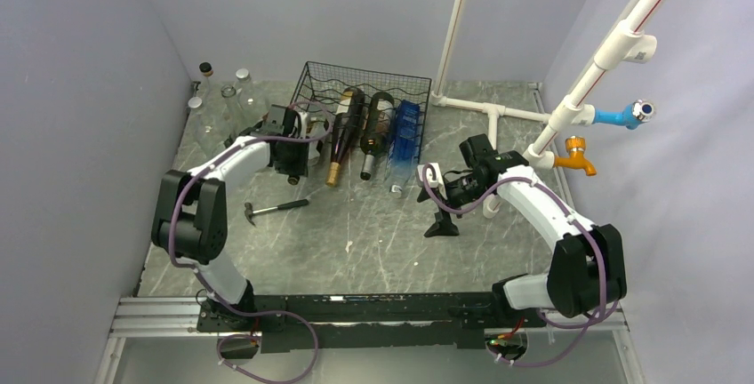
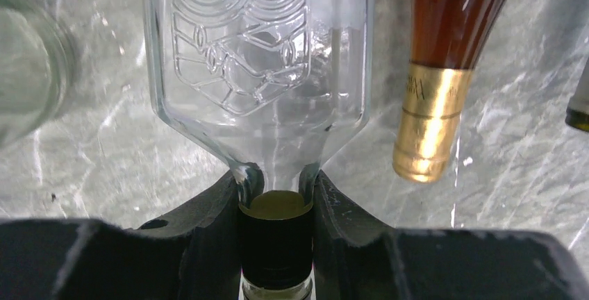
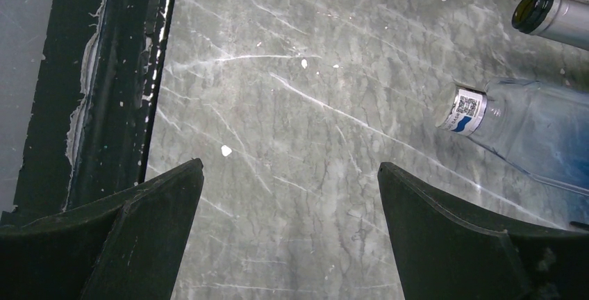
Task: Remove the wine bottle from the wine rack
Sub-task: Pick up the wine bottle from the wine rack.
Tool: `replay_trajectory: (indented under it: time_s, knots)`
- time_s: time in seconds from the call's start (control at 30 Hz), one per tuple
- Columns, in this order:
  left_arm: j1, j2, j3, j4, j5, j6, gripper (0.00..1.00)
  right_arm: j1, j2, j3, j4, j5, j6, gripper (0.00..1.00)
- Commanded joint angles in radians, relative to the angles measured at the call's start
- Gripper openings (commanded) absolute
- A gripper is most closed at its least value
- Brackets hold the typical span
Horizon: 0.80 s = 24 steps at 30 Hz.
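A clear wine bottle (image 2: 257, 57) with an embossed pattern and a black cap lies at the left end of the black wire wine rack (image 1: 364, 77), neck toward me. My left gripper (image 2: 276, 189) is shut on its capped neck, one finger (image 2: 208, 210) on each side. In the top view the left gripper (image 1: 293, 146) sits at the rack's front left corner. The right gripper (image 3: 292, 175) hangs open over bare table in front of the rack's right end, its fingers (image 1: 442, 222) slanting well off to the left, nothing between them.
Beside the held bottle in the rack lie an amber bottle with gold foil (image 2: 434, 126), a dark green bottle (image 1: 378, 126) and a blue bottle (image 3: 535, 130). Several empty glass bottles (image 1: 222, 104) stand back left. A hammer (image 1: 276, 208) lies near the left arm. White pipes (image 1: 498, 113) run at the back right.
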Motion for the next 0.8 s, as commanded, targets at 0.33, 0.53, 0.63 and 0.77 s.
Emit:
replay_trajectory:
  time_s: [0.33,0.53,0.63,0.77]
  knots:
    - [-0.008,-0.329,-0.182,-0.015,0.036,-0.036,0.00,0.014,-0.042,0.005,-0.015,-0.041,-0.041,1.00]
    - [-0.008,-0.429,-0.242,-0.040,0.042,-0.054,0.00,0.017,-0.045,0.004,-0.017,-0.043,-0.042,1.00]
    - [-0.008,-0.493,-0.259,-0.062,0.028,-0.063,0.00,0.020,-0.045,0.004,-0.017,-0.043,-0.042,1.00]
    - [-0.008,-0.580,-0.282,-0.099,0.018,-0.073,0.00,0.022,-0.045,0.004,-0.017,-0.043,-0.043,1.00]
